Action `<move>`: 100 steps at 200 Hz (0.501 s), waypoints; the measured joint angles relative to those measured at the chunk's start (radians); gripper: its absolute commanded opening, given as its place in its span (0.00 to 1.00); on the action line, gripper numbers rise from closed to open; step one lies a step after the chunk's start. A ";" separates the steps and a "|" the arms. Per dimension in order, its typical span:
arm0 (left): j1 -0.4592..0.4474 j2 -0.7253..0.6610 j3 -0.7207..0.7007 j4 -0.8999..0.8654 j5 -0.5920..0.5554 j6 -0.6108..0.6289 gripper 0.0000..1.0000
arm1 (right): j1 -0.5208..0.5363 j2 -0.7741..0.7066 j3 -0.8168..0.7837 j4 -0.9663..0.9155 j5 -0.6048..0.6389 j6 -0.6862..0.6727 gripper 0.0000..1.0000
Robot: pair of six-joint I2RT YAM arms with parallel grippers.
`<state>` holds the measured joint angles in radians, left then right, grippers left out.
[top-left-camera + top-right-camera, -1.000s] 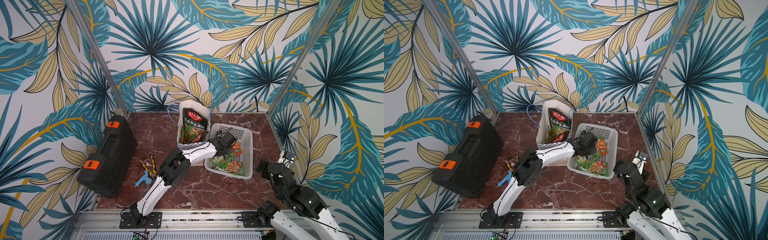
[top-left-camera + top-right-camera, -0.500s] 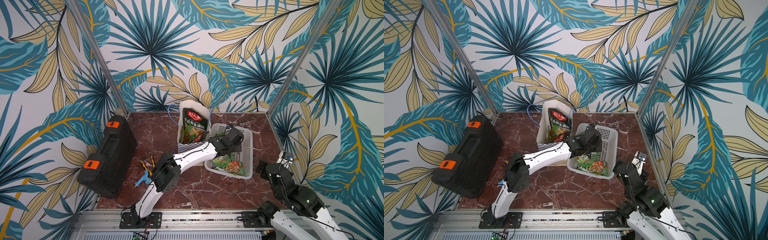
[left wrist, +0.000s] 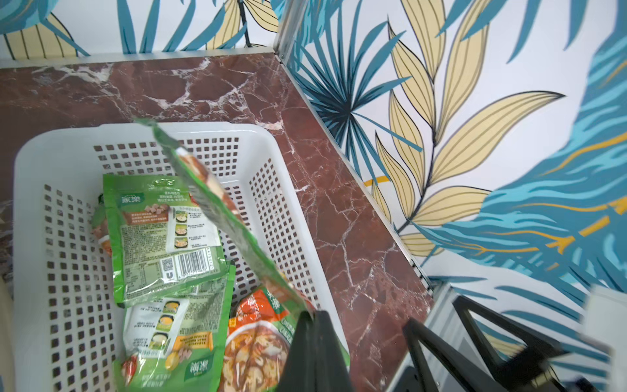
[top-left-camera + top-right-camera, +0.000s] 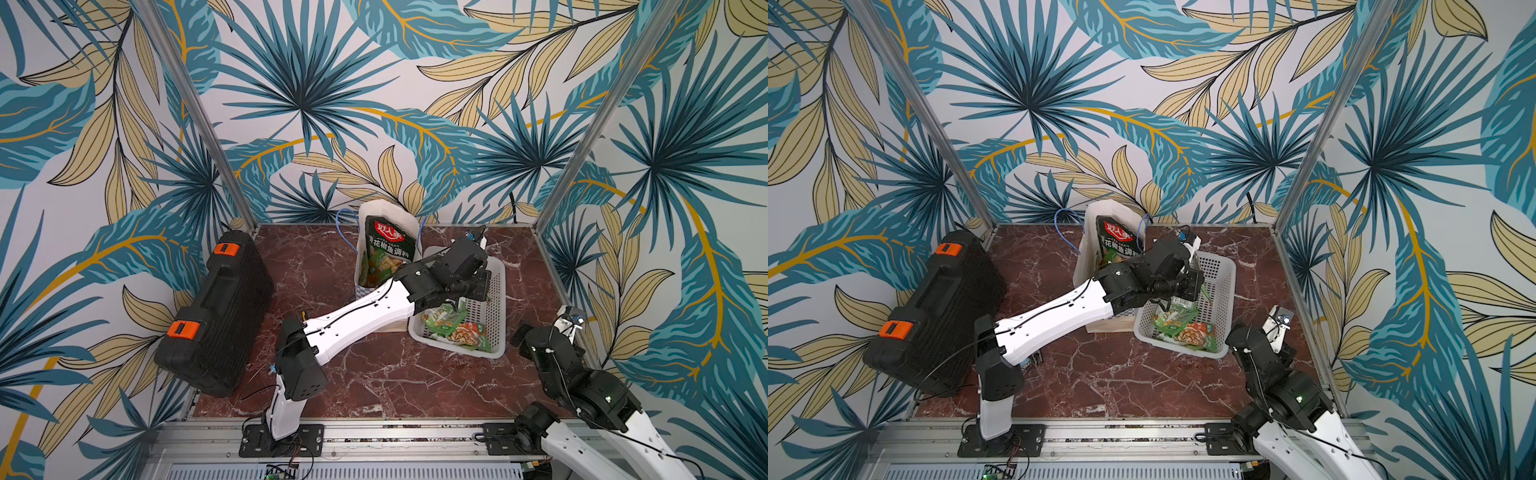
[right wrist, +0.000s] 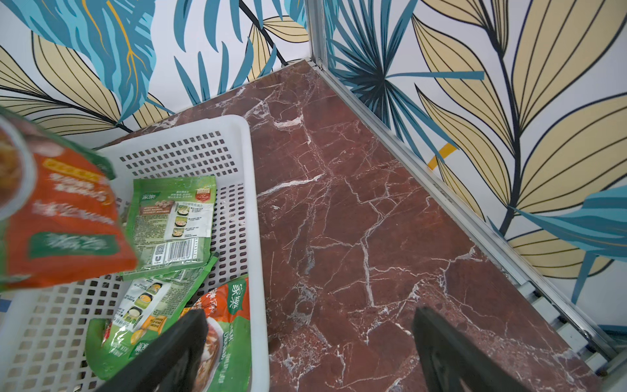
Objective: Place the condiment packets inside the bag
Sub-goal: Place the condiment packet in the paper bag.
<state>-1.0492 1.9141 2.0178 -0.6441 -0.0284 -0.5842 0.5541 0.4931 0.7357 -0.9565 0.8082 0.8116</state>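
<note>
A small bright green glossy condiment packet (image 3: 217, 210) is pinched at one edge by the closed left fingers (image 3: 319, 342) and held above the white perforated plastic basket (image 3: 190, 130), just right of the tall checkered paper bag (image 4: 386, 208). The right fingers (image 5: 163, 356) are spread wide, empty. The pouch is judged light, limp and slippery; a sealed edge is best gripped. More green packets (image 3: 163, 230) lie in the basket.

All around me stand white walls (image 4: 374, 62) covered with big blue-green and tan leaves. Shiny silver metal posts (image 4: 208, 129) run up the corners. Under me lies a dark red stone table top (image 4: 374, 374) with thin white lines.
</note>
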 measured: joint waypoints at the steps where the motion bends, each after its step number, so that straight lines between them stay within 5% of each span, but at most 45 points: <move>1: 0.000 -0.002 0.000 -0.002 0.001 0.001 0.00 | 0.000 -0.001 -0.001 0.000 0.000 0.001 1.00; 55: -0.010 -0.215 0.000 -0.103 0.058 0.097 0.00 | 0.000 0.005 -0.023 0.050 -0.032 -0.033 0.99; 100: -0.010 -0.388 0.001 -0.208 -0.034 0.211 0.00 | 0.000 0.093 -0.023 0.153 -0.106 -0.101 1.00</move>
<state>-1.0588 1.5257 2.0190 -0.8516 -0.0624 -0.3729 0.5541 0.5865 0.7132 -0.8032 0.7021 0.7109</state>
